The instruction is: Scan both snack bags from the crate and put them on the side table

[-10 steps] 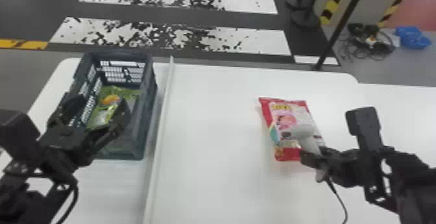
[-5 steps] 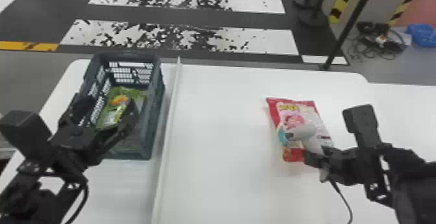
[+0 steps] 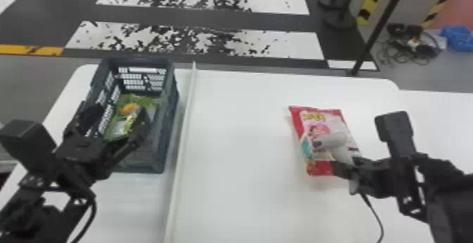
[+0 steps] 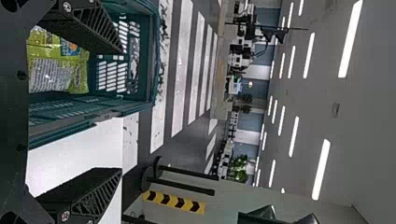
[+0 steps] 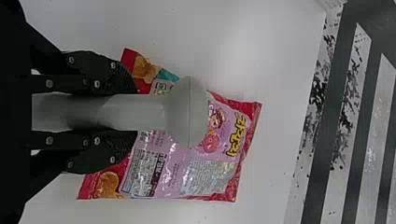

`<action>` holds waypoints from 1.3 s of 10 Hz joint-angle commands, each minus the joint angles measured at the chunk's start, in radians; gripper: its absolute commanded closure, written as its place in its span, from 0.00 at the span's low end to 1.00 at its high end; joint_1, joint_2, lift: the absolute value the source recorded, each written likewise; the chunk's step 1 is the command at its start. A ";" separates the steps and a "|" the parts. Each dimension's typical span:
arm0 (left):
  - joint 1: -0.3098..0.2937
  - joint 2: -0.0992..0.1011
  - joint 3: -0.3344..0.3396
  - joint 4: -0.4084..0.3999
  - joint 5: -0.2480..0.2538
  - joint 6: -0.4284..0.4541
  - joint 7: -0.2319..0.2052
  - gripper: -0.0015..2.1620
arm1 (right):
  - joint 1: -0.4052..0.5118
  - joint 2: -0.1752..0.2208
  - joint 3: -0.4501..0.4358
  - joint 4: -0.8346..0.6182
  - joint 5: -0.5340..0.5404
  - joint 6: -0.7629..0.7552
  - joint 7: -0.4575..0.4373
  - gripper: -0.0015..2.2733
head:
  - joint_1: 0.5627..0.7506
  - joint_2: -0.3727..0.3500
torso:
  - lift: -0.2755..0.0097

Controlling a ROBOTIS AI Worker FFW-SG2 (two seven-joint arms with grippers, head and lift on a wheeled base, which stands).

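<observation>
My left gripper (image 3: 112, 122) stands open over the near part of the crate (image 3: 169, 119), above the green snack bag (image 3: 121, 122) lying inside. In the left wrist view, the fingers of my left gripper (image 4: 119, 109) are wide apart, with the green bag (image 4: 56, 70) beyond them in the crate (image 4: 93, 106). My right gripper (image 3: 346, 170) is shut on the handle of the grey-white scanner (image 3: 332, 142), over the red and pink snack bag (image 3: 325, 119) on the table. In the right wrist view, my right gripper (image 5: 130, 112) clasps the scanner (image 5: 187, 112) in front of the red bag (image 5: 210, 163).
A thin white raised strip (image 3: 181, 147) runs along the white table (image 3: 239, 147) between crate and red bag. The scanner's cable (image 3: 374, 214) hangs toward the near edge. Another white surface (image 3: 440, 119) adjoins on the right. Black posts (image 3: 383, 24) stand beyond the table.
The head view has shifted slightly, moving the table and crate a little to the right and down in it. My left gripper remains over the crate, and the right still holds the scanner.
</observation>
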State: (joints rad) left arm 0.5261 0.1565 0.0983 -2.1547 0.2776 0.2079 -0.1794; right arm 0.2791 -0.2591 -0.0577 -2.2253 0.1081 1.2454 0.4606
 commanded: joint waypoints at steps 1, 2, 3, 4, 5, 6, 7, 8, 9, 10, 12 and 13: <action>0.002 0.000 0.001 -0.001 0.000 0.000 0.000 0.05 | -0.001 0.006 -0.051 -0.002 -0.016 -0.016 -0.013 0.99 | 0.70 0.44 | 0.66; 0.002 0.000 0.000 -0.002 0.000 0.000 0.000 0.05 | -0.003 0.006 -0.090 0.016 -0.028 -0.040 -0.030 0.99 | 0.70 0.43 | 0.66; 0.002 0.000 0.000 -0.004 0.000 0.000 0.000 0.05 | -0.012 0.004 -0.125 0.059 -0.034 -0.068 -0.051 0.99 | 0.70 0.40 | 0.66; 0.002 0.001 0.000 -0.004 0.000 0.000 0.000 0.05 | -0.028 0.003 -0.172 0.116 -0.061 -0.096 -0.066 0.99 | 0.70 0.35 | 0.66; 0.002 0.003 0.000 -0.005 0.000 0.000 0.000 0.05 | -0.038 -0.003 -0.205 0.176 -0.077 -0.142 -0.083 0.99 | 0.70 0.31 | 0.66; 0.002 0.003 0.000 -0.005 0.000 0.000 0.000 0.05 | -0.054 -0.008 -0.232 0.234 -0.087 -0.181 -0.091 0.99 | 0.70 0.28 | 0.66; 0.003 0.005 0.000 -0.007 0.000 0.000 0.000 0.05 | -0.066 -0.019 -0.243 0.294 -0.090 -0.227 -0.112 0.99 | 0.70 0.24 | 0.66; 0.003 0.005 0.000 -0.007 0.000 0.000 0.000 0.05 | -0.081 -0.026 -0.252 0.352 -0.093 -0.270 -0.125 0.99 | 0.70 0.20 | 0.66; 0.003 0.006 -0.002 -0.008 0.000 0.000 0.000 0.05 | -0.098 -0.037 -0.252 0.404 -0.091 -0.301 -0.135 0.99 | 0.70 0.17 | 0.66; 0.006 0.006 -0.002 -0.010 0.000 0.000 0.000 0.05 | -0.112 -0.043 -0.248 0.446 -0.079 -0.329 -0.148 0.99 | 0.70 0.15 | 0.66; 0.006 0.008 -0.002 -0.010 0.000 0.000 0.000 0.05 | -0.138 -0.055 -0.237 0.523 -0.076 -0.384 -0.166 0.99 | 0.70 0.12 | 0.66; 0.006 0.009 -0.002 -0.010 0.000 0.000 0.002 0.05 | -0.147 -0.057 -0.234 0.553 -0.074 -0.408 -0.175 0.99 | 0.70 0.11 | 0.66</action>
State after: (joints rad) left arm 0.5323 0.1650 0.0966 -2.1653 0.2776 0.2079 -0.1781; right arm 0.1380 -0.3152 -0.2933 -1.6927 0.0325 0.8536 0.2869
